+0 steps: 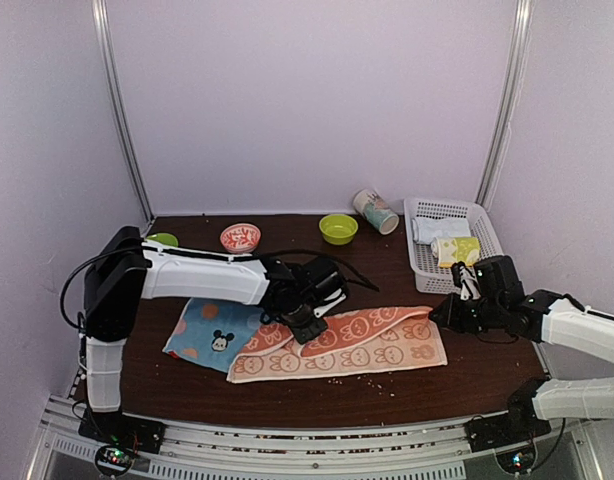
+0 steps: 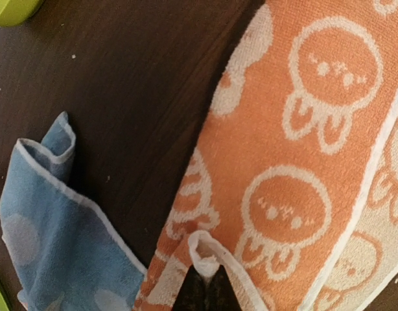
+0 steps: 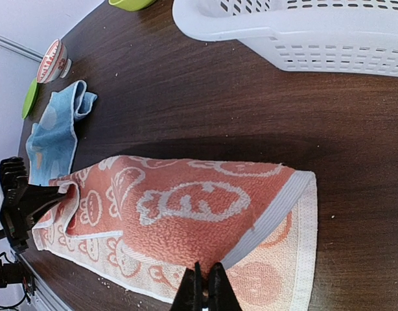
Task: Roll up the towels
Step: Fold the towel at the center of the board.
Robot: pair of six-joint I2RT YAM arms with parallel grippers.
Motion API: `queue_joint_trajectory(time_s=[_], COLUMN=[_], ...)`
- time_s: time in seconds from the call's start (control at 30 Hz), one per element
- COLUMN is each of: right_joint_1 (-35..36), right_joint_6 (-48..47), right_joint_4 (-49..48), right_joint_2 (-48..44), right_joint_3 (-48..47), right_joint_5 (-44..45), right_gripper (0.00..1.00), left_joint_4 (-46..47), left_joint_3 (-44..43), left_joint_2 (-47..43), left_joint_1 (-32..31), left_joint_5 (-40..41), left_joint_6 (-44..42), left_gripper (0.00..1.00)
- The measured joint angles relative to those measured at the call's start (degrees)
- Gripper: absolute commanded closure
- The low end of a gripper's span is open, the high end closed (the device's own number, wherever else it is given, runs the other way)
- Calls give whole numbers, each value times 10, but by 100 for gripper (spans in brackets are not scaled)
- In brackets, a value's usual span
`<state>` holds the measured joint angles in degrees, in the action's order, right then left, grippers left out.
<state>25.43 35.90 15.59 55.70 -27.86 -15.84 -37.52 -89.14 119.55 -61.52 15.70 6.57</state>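
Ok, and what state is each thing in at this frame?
orange towel: unrolled, long edge folded over
blue towel: unrolled, lying rumpled
left gripper: shut on orange towel
right gripper: shut on orange towel
cup: tipped on its side
basket: holds rolled cloths

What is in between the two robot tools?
The orange bunny towel stretches between the left tool and the right tool, and the right tool pinches one end, the left tool a spot nearer the middle. The top view shows it best.

The orange bunny towel (image 2: pixel 283 149) is nubbly terry cloth, the light blue towel (image 2: pixel 63 253) a similar matt cloth. The worktop (image 3: pixel 205 97) is dark, faintly glossy woodgrain; the basket (image 3: pixel 264 35) is smooth white plastic.
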Motion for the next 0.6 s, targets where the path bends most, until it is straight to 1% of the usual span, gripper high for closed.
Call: queue_joint_trajectory(time_s=[0.13,0.33,0.6], right_joint_1=[0,1,5], right_joint_6=[-2,-3,-7], right_joint_4=[7,13,13], right_joint_2=[-3,-3,14], right_joint_3=[0,-1,-9], right_joint_5=[0,0,2], right_gripper=[100,100,100], left_joint_4=[25,85,178], left_joint_3=[82,234,403], left_joint_2=[-85,-261,-383], left_joint_1=[2,18,50], left_joint_5=[16,28,33], left_joint_6=[9,32,61], left_gripper=[100,100,100])
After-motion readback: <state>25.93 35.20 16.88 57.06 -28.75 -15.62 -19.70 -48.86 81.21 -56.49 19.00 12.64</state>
